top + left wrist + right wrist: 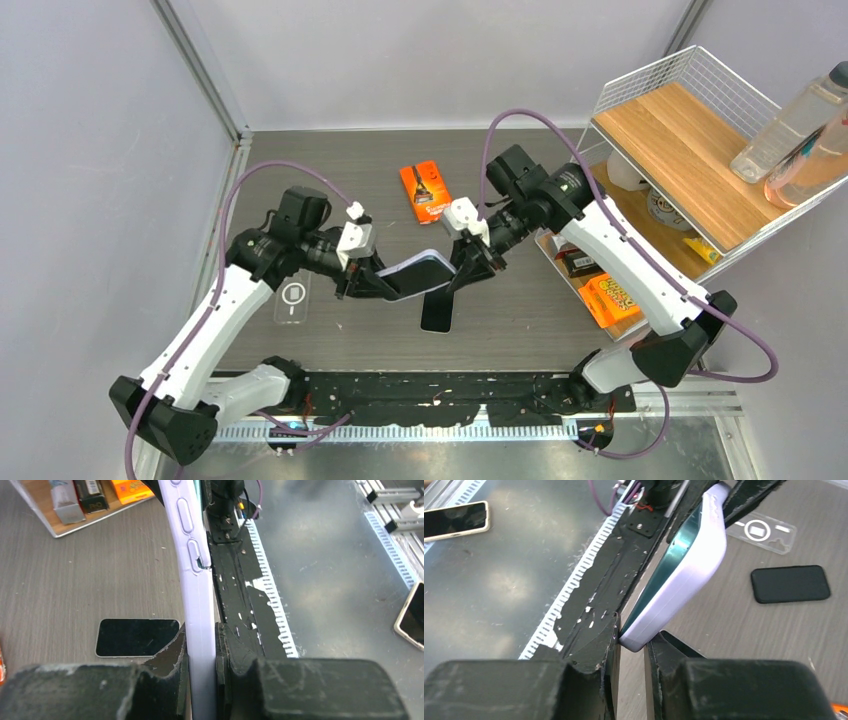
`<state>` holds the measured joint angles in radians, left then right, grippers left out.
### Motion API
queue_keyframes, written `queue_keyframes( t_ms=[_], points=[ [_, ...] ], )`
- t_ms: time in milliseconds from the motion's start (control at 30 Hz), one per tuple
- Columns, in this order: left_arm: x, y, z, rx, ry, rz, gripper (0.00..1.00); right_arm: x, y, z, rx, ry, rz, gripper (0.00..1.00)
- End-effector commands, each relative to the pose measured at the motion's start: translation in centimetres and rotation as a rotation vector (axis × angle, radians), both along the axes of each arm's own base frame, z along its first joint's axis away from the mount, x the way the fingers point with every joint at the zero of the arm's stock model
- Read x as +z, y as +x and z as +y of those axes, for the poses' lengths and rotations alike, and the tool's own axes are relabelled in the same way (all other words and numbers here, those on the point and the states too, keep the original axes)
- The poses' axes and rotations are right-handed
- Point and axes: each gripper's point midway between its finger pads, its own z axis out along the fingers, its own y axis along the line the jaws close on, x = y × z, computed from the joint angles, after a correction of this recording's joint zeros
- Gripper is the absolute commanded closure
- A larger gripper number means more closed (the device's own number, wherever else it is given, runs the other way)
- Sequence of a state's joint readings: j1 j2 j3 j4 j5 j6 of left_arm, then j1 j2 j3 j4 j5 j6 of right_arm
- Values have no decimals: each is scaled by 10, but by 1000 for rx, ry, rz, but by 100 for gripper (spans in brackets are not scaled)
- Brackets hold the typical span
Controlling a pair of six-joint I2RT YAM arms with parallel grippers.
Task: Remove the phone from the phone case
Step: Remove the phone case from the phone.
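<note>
Writing: none can be read. The orange packet (425,192) carries a dark picture, and the clear cover (293,297) shows only a printed ring.
Phone case: lilac, held in the air over the middle of the desk (330,170), between the two arms (415,272).
Phone: inside the case, with its dark face showing along the open side (669,575).
Left jaws: clamped on one end of the case, gripping it edge-on.
Right jaws: closed on the opposite corner of the case.
Around: a black handset (437,310) lies flat on the desk just below the case. The clear cover lies to the left and the orange packet behind. A wire shelf (700,70) at the right holds a wooden board, two clear bottles (790,120) and small boxes underneath.
In the way: both sets of jaws cover the ends of the case.
Hard to make out: the print on the shelf boxes. Another handset (455,520) lies on the metal ledge, cut off at the frame edge.
</note>
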<state>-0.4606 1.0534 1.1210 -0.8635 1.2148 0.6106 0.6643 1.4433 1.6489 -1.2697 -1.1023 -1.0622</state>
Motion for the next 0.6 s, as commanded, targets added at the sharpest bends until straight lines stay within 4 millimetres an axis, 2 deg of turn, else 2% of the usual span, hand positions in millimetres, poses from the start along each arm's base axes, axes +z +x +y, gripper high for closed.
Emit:
queue_keyframes(
  t_ms=[0,567],
  points=[
    [-2,-53,3,-198,-2,8,100,10,4,0,68,42,-170,95],
    [-17,-64,-5,-289,79,-20,100,1,-9,1,136,5,-242,95]
  ],
)
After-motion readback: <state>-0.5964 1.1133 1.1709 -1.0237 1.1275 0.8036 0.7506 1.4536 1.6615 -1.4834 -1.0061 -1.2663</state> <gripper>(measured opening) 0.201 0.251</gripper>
